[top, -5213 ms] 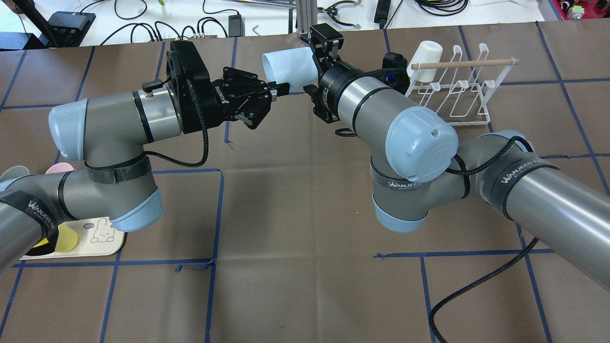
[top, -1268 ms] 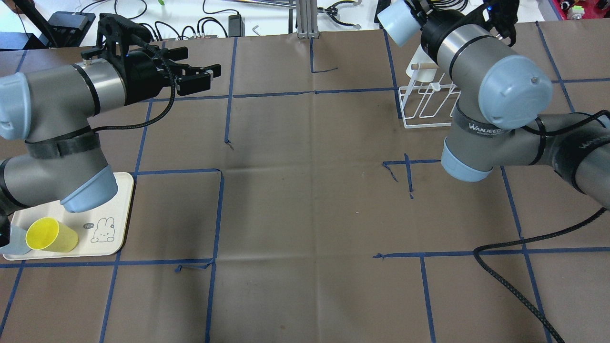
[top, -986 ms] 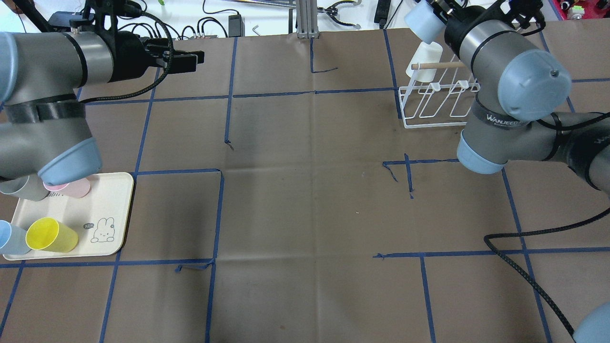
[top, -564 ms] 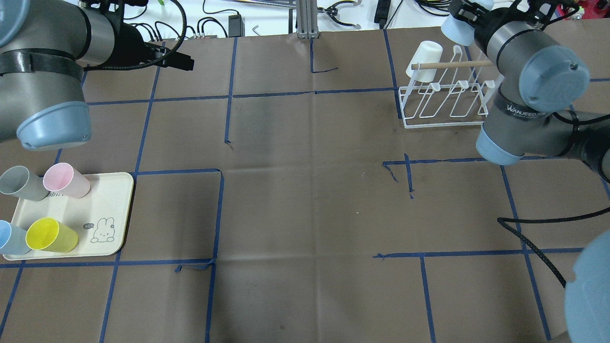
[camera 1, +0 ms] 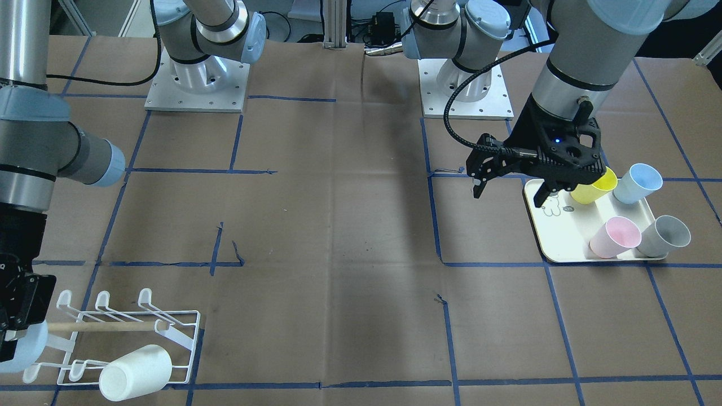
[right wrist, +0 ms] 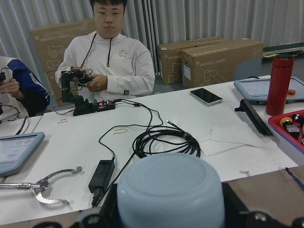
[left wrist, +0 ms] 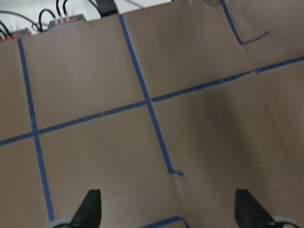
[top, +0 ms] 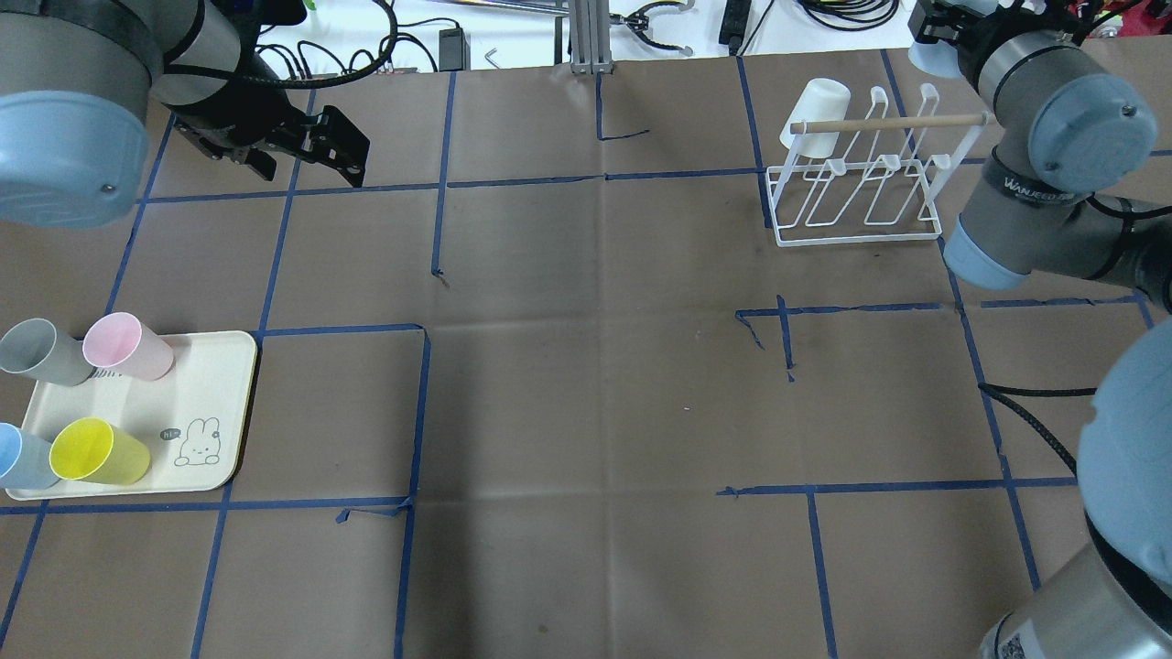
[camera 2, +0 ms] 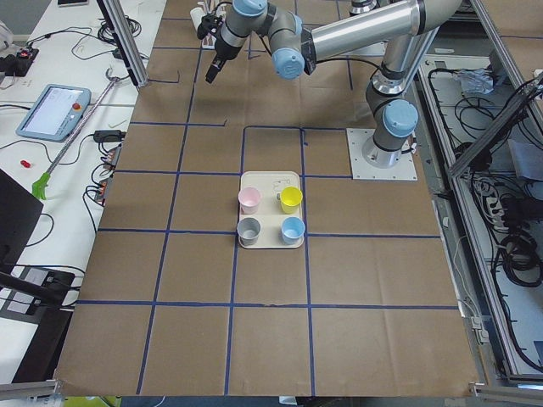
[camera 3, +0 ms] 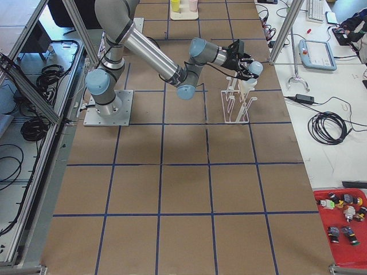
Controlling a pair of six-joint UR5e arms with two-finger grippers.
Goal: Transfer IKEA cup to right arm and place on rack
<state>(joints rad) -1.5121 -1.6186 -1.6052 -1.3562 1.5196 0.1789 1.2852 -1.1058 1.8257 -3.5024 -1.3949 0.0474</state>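
Note:
My right gripper (camera 1: 17, 330) is shut on a light blue cup (camera 1: 20, 351), held bottom outward past the far end of the white wire rack (camera 1: 180, 321). In the overhead view the cup (top: 925, 57) is beyond the rack (top: 861, 229) at its right end. The right wrist view shows the cup's bottom (right wrist: 171, 190) between the fingers. A white cup (top: 818, 102) hangs on the rack's left end. My left gripper (top: 311, 160) is open and empty above the far left of the table; its fingertips (left wrist: 90, 209) frame bare paper.
A cream tray (top: 220, 403) with a bunny drawing lies at the front left with yellow (top: 96, 451), pink (top: 128, 346), grey (top: 41, 352) and blue (top: 18, 458) cups. Cables and tools lie beyond the far edge. A person (right wrist: 107, 57) sits across the table.
My left gripper let go of the blue cup and drew back to the far left. My right arm carried the cup rightward to beyond the rack's right end.

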